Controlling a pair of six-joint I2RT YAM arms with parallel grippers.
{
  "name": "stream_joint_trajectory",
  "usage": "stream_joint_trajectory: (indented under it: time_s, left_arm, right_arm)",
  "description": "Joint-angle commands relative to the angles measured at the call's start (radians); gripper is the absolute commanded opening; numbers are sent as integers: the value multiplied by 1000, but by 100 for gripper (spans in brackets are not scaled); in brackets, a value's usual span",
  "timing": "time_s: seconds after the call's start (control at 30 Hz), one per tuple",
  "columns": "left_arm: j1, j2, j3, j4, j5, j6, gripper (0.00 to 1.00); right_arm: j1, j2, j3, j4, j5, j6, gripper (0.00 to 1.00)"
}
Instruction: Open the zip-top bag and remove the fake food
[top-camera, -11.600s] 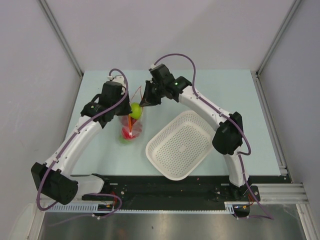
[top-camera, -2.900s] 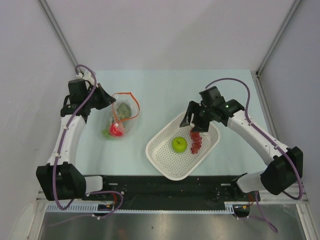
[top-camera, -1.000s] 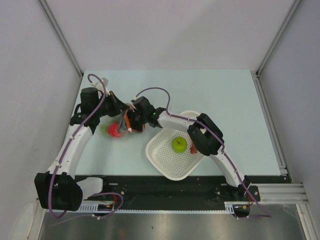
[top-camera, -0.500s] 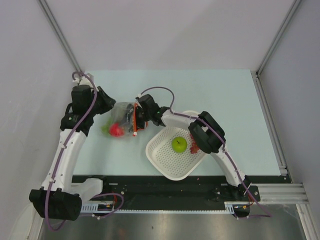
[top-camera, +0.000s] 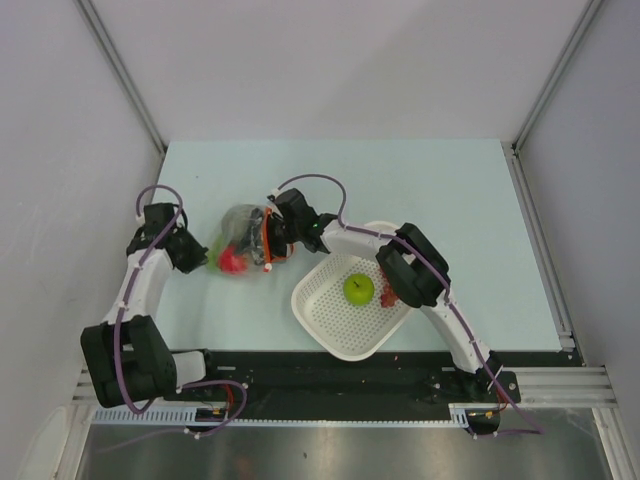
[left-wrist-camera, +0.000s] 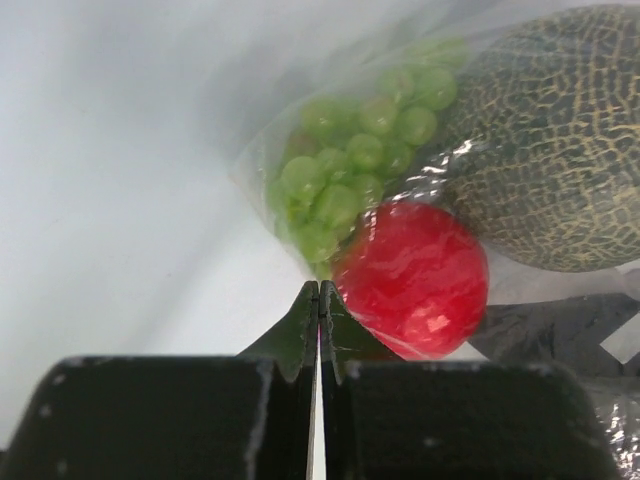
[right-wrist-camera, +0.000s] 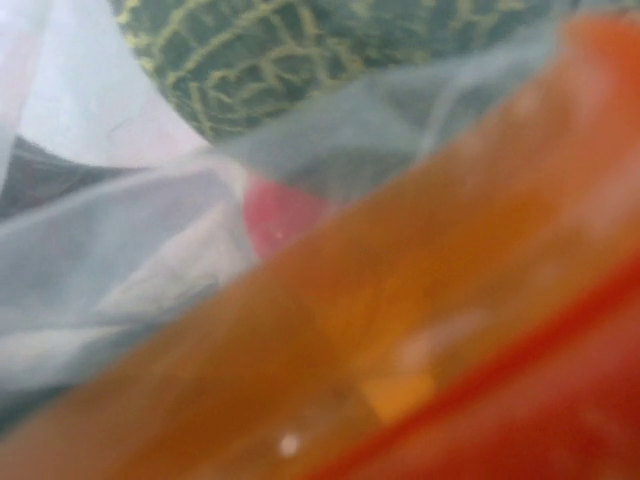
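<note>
Zip-top bag (top-camera: 240, 222): top view shows it on the table (top-camera: 420, 180), between both grippers.
Left gripper (left-wrist-camera: 318, 300): fingers pressed together at the bag's edge; its wrist view shows green grapes (left-wrist-camera: 350, 170), red fruit (left-wrist-camera: 415, 280) and melon (left-wrist-camera: 555, 150) inside.
Right gripper (top-camera: 270, 242): at the bag's mouth; its camera shows the blurred zip strip (right-wrist-camera: 400, 330), and the fingers are open.
Basket (top-camera: 330, 335): holds a green apple (top-camera: 359, 289).

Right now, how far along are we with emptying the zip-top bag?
Done: the green apple and dark-red grapes lie in the white basket. In hand: the right end effector is at the orange-zipped mouth of the zip-top bag, its fingers open; the left end effector is shut at the bag's closed end. Left: the netted melon, green grapes and red fruit are inside the bag.
</note>
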Motion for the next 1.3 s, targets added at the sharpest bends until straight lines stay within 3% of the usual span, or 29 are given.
stream_joint_trajectory:
  time_s: [0.0, 0.3, 0.57, 0.67, 0.7, 0.77, 0.87, 0.9, 1.17, 1.27]
  left_arm:
    - [9, 34, -15, 134, 72, -13, 0]
    - [-51, 180, -44, 203, 161, -56, 0]
    - [-65, 168, -75, 225, 171, -91, 0]
    - [-64, 165, -76, 220, 166, -103, 0]
    - [-62, 165, -79, 220, 169, -109, 0]
    - [-59, 154, -75, 213, 148, -117, 0]
    - [-47, 143, -72, 201, 119, -114, 0]
    - [-36, 143, -70, 199, 112, -112, 0]
    - [9, 145, -79, 193, 108, -103, 0]
    - [9, 143, -78, 196, 131, -94, 0]
  right_arm:
    - [10, 19, 52, 24, -34, -2, 84]
    - [18, 67, 101, -11, -40, -2, 88]
    - [32, 102, 141, -75, 0, 6, 87]
    - [30, 99, 143, -68, -1, 12, 78]
    - [29, 96, 146, -77, 0, 16, 65]
    - [19, 64, 132, -107, 9, 27, 57]
    - [-2, -31, 47, -132, 34, 56, 29]
    - [-8, -56, 25, -134, 38, 67, 24]
    - [-94, -202, 20, -414, 61, -48, 13]
    - [-114, -264, 5, -485, 64, -114, 3]
